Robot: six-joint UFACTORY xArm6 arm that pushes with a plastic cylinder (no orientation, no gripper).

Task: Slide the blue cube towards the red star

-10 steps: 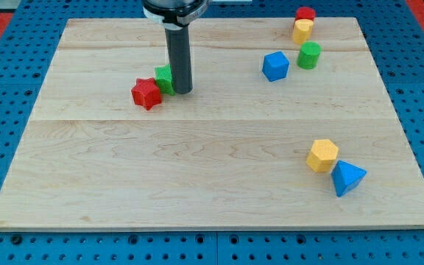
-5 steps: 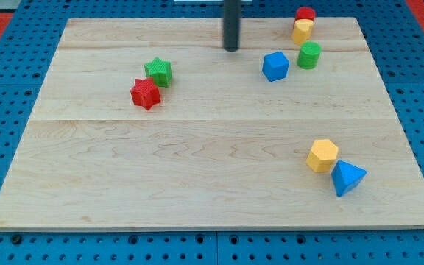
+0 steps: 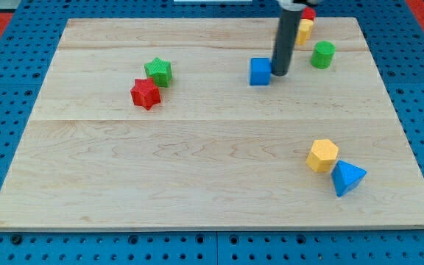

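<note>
Blue cube (image 3: 260, 72) sits mid-board with my tip (image 3: 279, 73) apparently touching its right face — gripping nothing, placed to shove it left toward the red star (image 3: 146, 93).

My tip (image 3: 279, 73) sitting just right of blue cube (image 3: 260, 72); red star (image 3: 146, 93) lying well left, green star (image 3: 158, 71) touching its upper right.

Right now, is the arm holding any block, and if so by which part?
Nothing is held; the rod cannot grasp. My tip only stands against the blue cube on its right side in the view, with the red star well to the view's left.
</note>
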